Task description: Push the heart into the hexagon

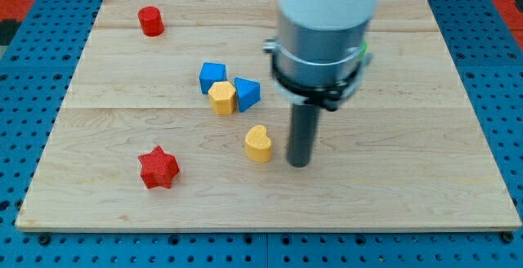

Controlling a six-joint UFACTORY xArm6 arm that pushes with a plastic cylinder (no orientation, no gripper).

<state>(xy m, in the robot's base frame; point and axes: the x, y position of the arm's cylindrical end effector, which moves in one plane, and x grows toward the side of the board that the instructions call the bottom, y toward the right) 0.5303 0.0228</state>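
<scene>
A yellow heart (258,145) lies a little below the middle of the wooden board. A yellow hexagon (222,98) sits up and to the left of it, wedged between a blue cube (212,76) and a blue triangle (247,93). My tip (301,163) rests on the board just right of the heart, a small gap away from it. The rod hangs from the large grey and white arm body (323,31) that hides part of the board's top middle.
A red star (158,168) lies at the lower left. A red cylinder (150,21) stands near the top left corner. A green piece (364,54) shows only as a sliver behind the arm. The board (425,162) sits on a blue pegboard.
</scene>
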